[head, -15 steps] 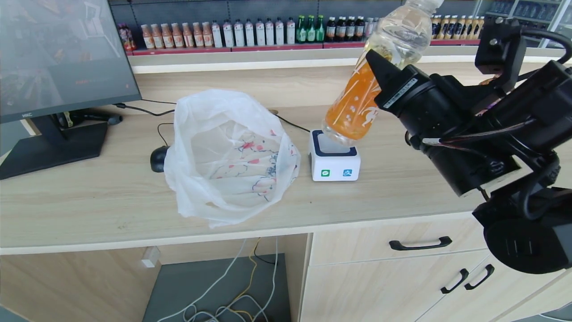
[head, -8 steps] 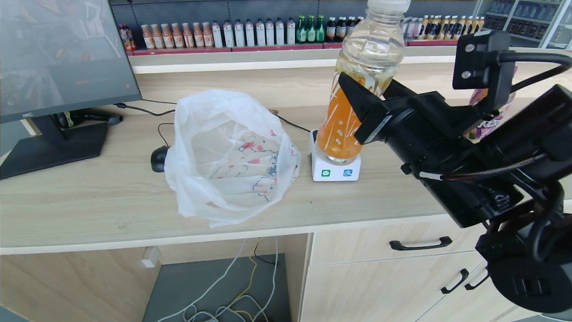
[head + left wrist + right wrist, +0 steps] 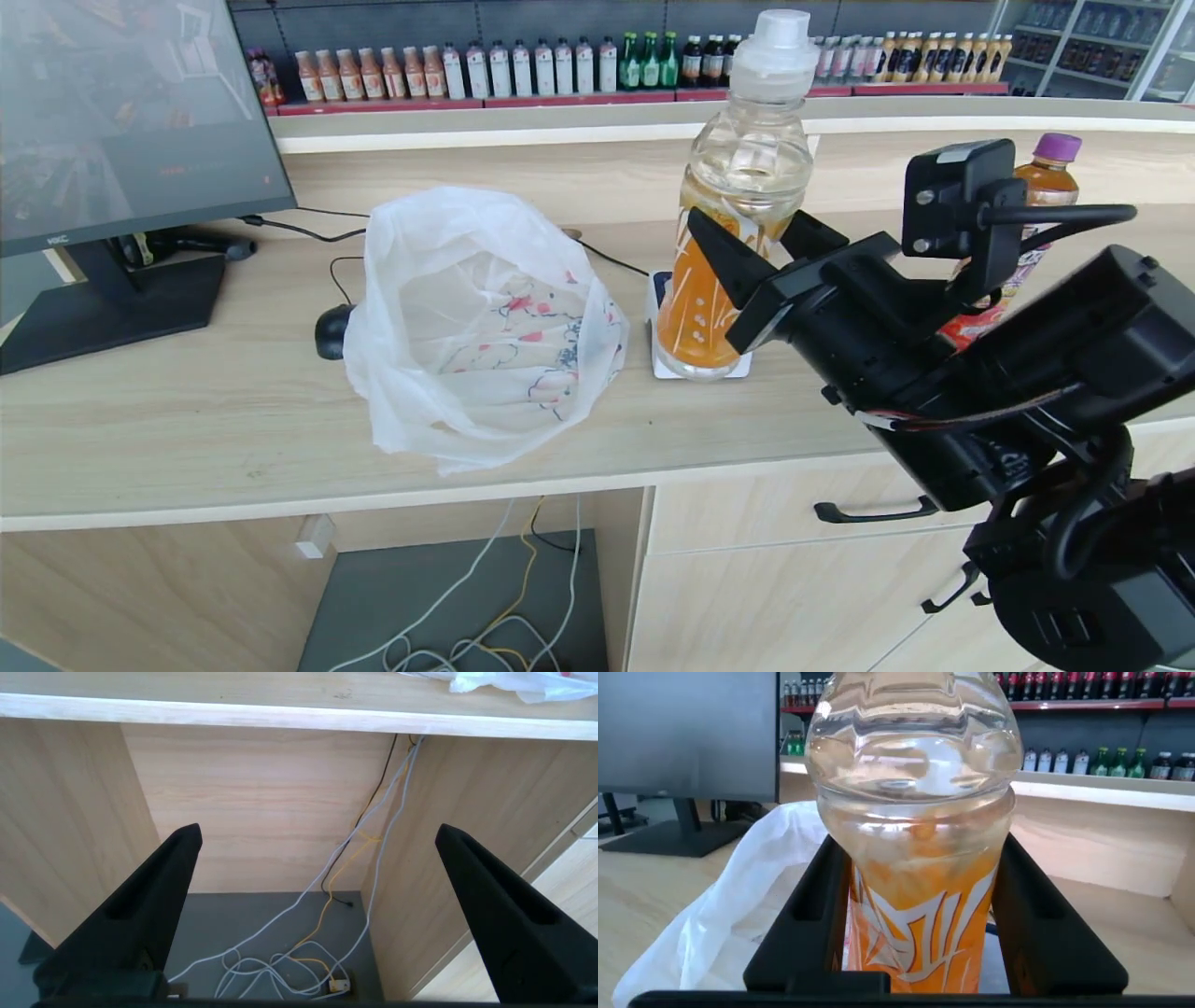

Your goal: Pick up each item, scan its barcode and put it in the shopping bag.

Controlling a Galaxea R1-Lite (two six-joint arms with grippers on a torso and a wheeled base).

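My right gripper [image 3: 761,257] is shut on an orange-labelled drink bottle [image 3: 733,205] with a white cap, held nearly upright. The bottle's base hangs in front of the small white scanner box [image 3: 661,359] on the wooden counter. In the right wrist view the bottle [image 3: 920,859] stands between the two black fingers [image 3: 808,919]. A white plastic shopping bag [image 3: 481,322] stands open on the counter, left of the scanner. A second bottle with a purple cap [image 3: 1041,187] stands at the right behind my arm. My left gripper [image 3: 313,905] hangs open below the counter edge, over cables on the floor.
A monitor [image 3: 131,121] on a black stand occupies the counter's left end, with a black mouse [image 3: 331,331] and cables beside the bag. Shelves of bottles [image 3: 560,65] line the back wall. Drawers with black handles [image 3: 873,511] sit under the counter.
My right gripper has tilted the orange bottle from slanted to nearly upright and lowered it, shifting slightly left, so its base now covers most of the scanner. The purple-capped bottle has come into sight.
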